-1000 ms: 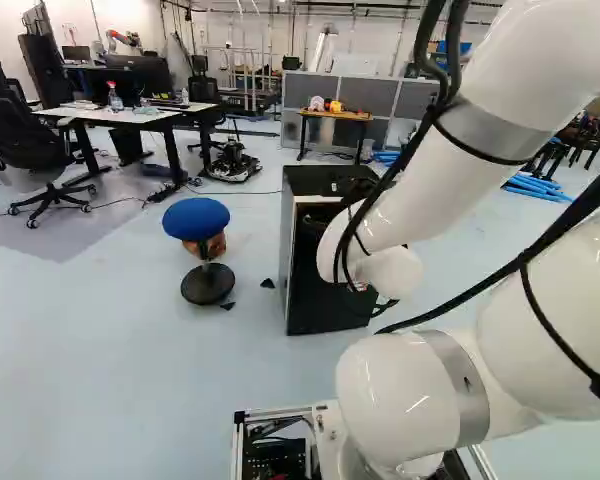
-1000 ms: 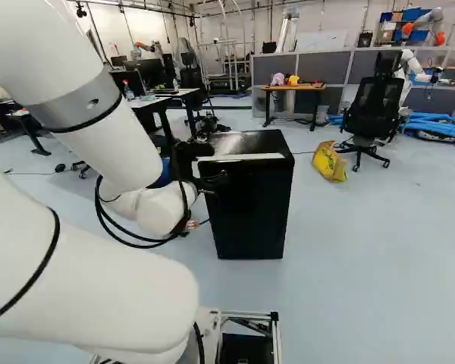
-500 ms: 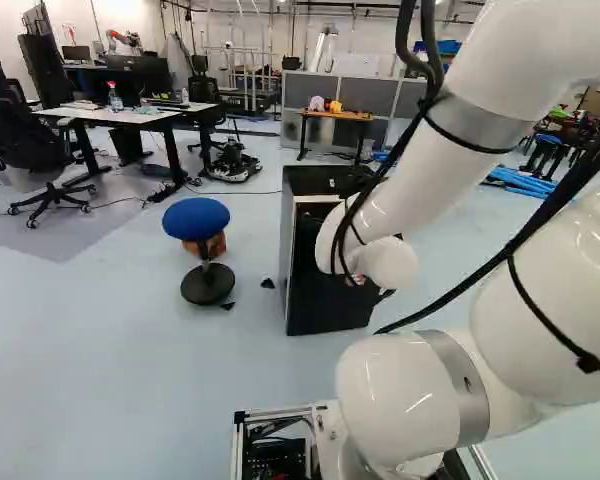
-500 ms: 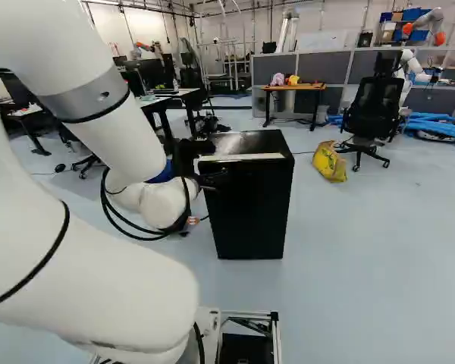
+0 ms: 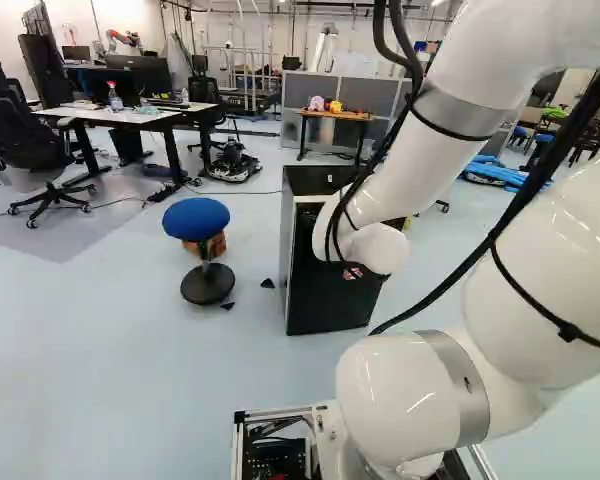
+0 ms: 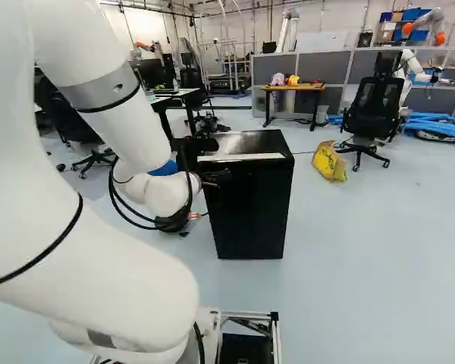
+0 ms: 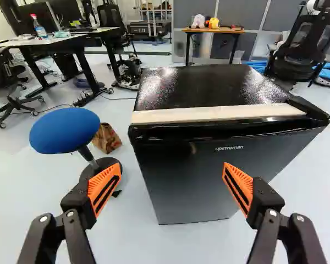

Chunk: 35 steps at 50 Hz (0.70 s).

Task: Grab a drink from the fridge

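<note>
Against half a second ago, the arm [image 5: 415, 150] has swung, its wrist end a little higher and farther left in the left base view, while in the right base view it sits closer to the fridge [image 6: 250, 205]. The fridge itself has stayed put. At its near top edge in that view are the fingers [image 6: 221, 161]; whether they touch it cannot be told. In the wrist view the fingers [image 7: 171, 166] are spread wide, nothing between them, the fridge's dark door [image 7: 192, 176] ahead. Its inside is hidden, so where any drink sits cannot be told. A spray bottle [image 7: 38, 26] stands on the white counter [image 7: 5, 44]; a yellow bag [image 6: 330, 161] lies beyond the fridge, its contents hidden.
</note>
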{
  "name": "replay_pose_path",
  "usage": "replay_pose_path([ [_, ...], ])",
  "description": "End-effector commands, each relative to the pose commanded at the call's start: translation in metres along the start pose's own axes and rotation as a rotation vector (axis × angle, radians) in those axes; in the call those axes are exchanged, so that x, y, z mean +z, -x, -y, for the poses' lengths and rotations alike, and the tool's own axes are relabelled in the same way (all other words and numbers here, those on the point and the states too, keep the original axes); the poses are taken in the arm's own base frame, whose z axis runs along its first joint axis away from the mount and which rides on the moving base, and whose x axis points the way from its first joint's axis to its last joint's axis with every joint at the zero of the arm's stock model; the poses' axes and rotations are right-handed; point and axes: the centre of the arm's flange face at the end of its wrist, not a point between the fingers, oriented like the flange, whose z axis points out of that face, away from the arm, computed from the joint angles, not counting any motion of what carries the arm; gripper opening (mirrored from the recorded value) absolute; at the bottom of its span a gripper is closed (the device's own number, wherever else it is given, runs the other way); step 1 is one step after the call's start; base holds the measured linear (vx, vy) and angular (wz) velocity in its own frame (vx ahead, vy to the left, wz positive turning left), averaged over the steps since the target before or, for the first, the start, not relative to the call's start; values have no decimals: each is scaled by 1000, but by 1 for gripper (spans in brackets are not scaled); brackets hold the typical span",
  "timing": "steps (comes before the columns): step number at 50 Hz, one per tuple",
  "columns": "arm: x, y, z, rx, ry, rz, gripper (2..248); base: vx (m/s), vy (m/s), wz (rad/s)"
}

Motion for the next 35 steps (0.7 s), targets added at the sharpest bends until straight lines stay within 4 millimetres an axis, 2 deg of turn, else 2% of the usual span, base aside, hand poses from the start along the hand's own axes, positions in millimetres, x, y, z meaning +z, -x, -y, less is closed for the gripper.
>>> replay_pose_path([
  [35,27,-9,9,44,26,46,247,0,0,0],
])
